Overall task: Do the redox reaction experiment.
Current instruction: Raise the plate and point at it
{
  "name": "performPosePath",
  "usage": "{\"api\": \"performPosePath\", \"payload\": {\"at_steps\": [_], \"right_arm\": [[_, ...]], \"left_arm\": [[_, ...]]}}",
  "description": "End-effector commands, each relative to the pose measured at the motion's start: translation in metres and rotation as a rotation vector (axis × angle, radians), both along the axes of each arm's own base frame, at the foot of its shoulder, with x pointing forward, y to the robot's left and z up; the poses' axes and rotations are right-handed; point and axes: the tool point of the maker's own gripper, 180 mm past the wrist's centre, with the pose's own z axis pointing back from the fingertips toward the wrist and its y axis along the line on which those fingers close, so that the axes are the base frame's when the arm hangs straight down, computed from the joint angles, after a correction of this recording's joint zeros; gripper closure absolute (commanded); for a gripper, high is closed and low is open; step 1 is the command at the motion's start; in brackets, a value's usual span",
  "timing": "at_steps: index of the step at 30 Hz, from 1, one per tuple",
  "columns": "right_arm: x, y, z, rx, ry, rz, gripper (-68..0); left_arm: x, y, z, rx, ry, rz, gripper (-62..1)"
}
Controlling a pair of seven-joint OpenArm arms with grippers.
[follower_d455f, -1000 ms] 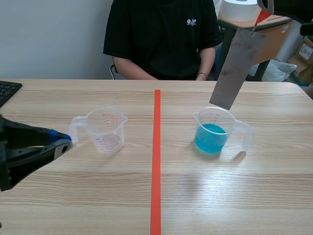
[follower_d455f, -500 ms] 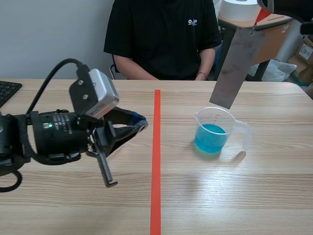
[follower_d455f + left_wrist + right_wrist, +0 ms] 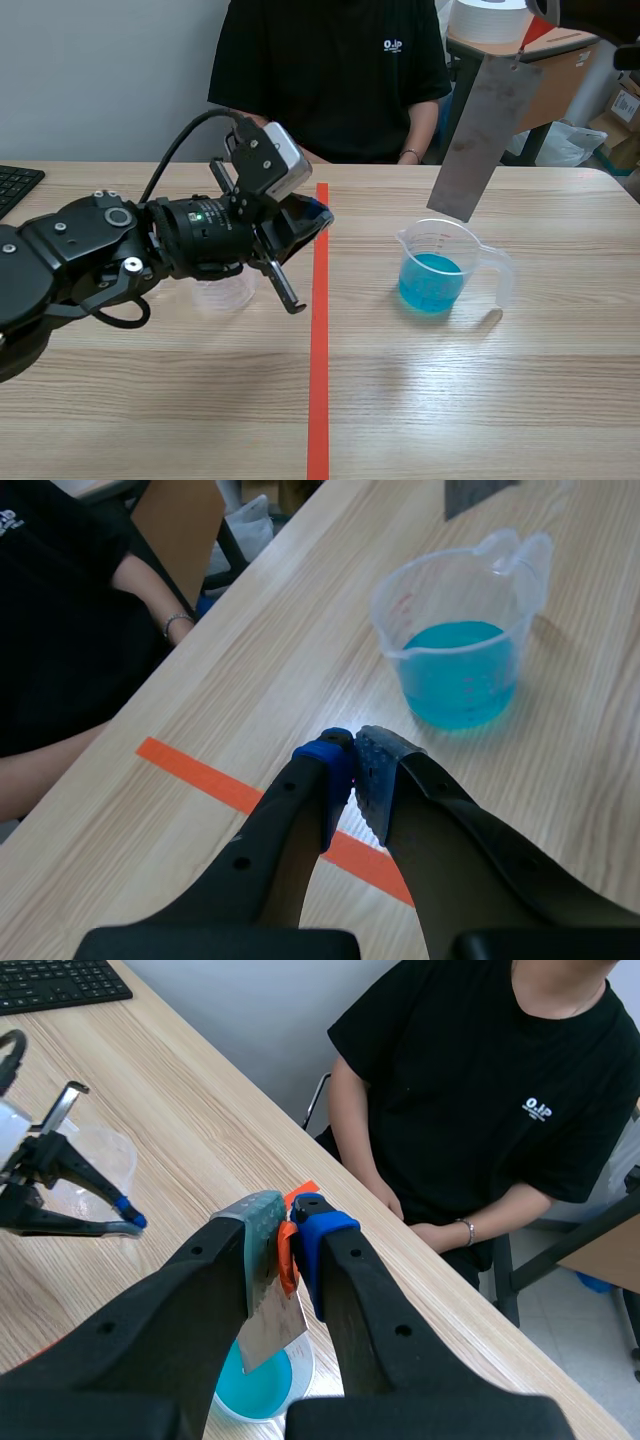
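Metal strip [image 3: 485, 135]: flat, dull grey, rectangular, with an orange-red tab at its upper end. Long axis near upright, slightly tilted; the upper end leans right and the lower edge points down at the beaker of blue liquid [image 3: 438, 266], hanging just above its far rim. Contact with the rim cannot be confirmed. The strip's upper end is pinched between the pads of the right gripper [image 3: 285, 1232], jaws clamped on it, with the rest hanging below. Left gripper [image 3: 350, 765]: jaws closed together, nothing between them, over the red tape line [image 3: 319, 330], left of the filled beaker. Empty beaker [image 3: 226, 292] sits partly hidden behind the left arm.
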Motion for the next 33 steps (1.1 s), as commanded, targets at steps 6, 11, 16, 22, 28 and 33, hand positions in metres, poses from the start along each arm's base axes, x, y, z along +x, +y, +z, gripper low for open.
{"api": "performPosePath", "payload": {"at_steps": [6,11,16,22,28,33], "right_arm": [[-0.002,0.001,0.014,0.001,-0.048,0.012,-1.7],[-0.002,0.001,0.014,0.001,-0.047,0.012,-1.7],[-0.002,0.001,0.014,0.001,-0.048,0.012,-1.7],[-0.002,0.001,0.014,0.001,-0.047,0.012,-1.7],[-0.002,0.001,0.014,0.001,-0.047,0.012,-1.7],[-0.002,0.001,0.014,0.001,-0.048,0.012,-1.7]], "left_arm": [[0.013,-0.028,0.017,-0.049,-0.036,-0.016,-4.9],[0.016,-0.044,0.020,-0.077,-0.029,-0.027,-4.9],[0.013,-0.061,0.024,-0.095,-0.029,-0.053,-4.9],[0.009,-0.066,0.028,-0.115,-0.031,-0.084,-4.9],[0.008,-0.072,0.032,-0.124,-0.031,-0.099,-4.9],[0.008,-0.075,0.034,-0.129,-0.034,-0.103,-4.9]]}}
